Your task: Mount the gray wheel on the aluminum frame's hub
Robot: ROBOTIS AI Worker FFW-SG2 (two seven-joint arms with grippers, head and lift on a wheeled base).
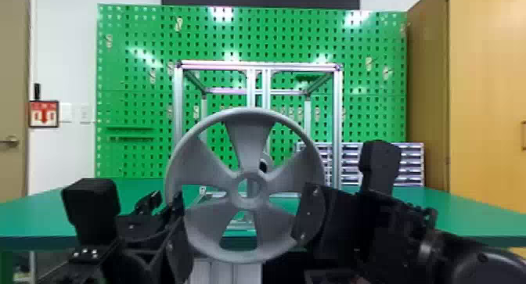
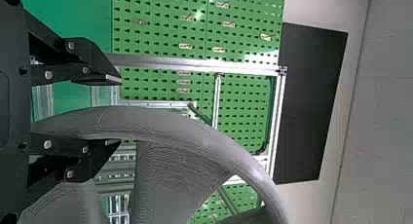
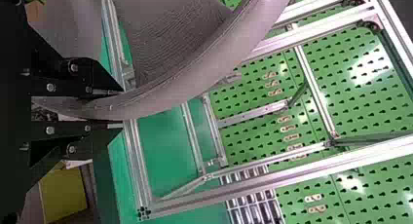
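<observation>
- The gray wheel (image 1: 250,138) is upright between the two grippers, face-on to the robot, presumably so its bore can meet the hub squarely.
- The right gripper (image 3: 122,108) has its fingers closed on the rim, which leaves the wheel's middle free; that grip seems to bear the weight.
- Across from it, the left gripper's (image 2: 120,111) fingers stand wide around the rim with a gap on one side, more guide than clamp, I'd say.
- Beyond both sets of fingers, the aluminum frame (image 1: 337,126) stands on the tabletop (image 1: 442,209).
- What looks like its hub (image 1: 267,159) peeks between spokes, off the bore, so aligning comes first.
</observation>
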